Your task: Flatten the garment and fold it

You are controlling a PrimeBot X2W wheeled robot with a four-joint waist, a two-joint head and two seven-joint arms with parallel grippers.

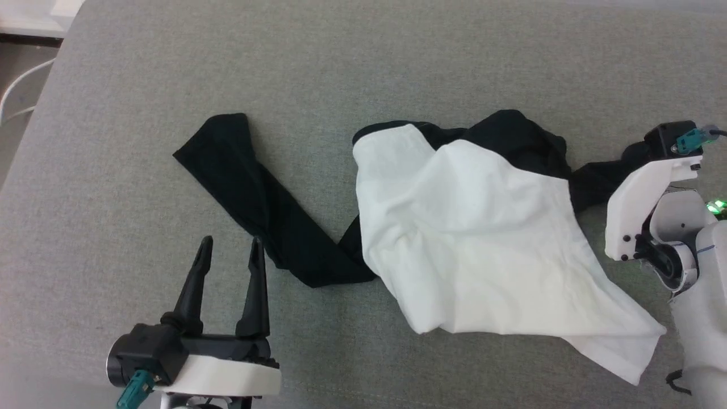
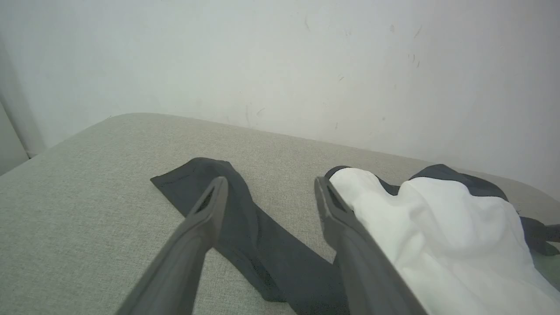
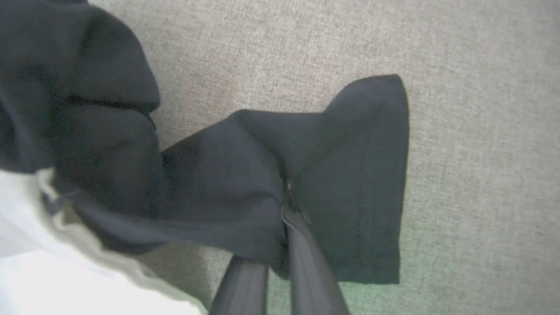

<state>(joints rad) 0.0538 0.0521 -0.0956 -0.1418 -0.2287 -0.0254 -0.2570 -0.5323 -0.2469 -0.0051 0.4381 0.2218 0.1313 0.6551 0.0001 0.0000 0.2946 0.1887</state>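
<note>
The garment (image 1: 471, 238) lies crumpled on the grey cloth surface (image 1: 363, 68), white body in the middle. One black sleeve (image 1: 255, 199) stretches out flat to the left. My left gripper (image 1: 230, 244) hovers open just in front of that sleeve, with nothing between its fingers. In the left wrist view the gripper (image 2: 271, 188) frames the sleeve (image 2: 245, 227), with the white body (image 2: 437, 236) to the right. The other black sleeve (image 3: 350, 175) is bunched at the right. My right gripper (image 3: 288, 205) is shut on a fold of it near the cuff. My right wrist (image 1: 642, 199) stands over that sleeve.
The grey surface ends at the left, where floor and a white fitting (image 1: 28, 17) show. A pale wall (image 2: 280, 65) rises behind the far edge. Bare grey cloth lies beyond the garment and along the near edge.
</note>
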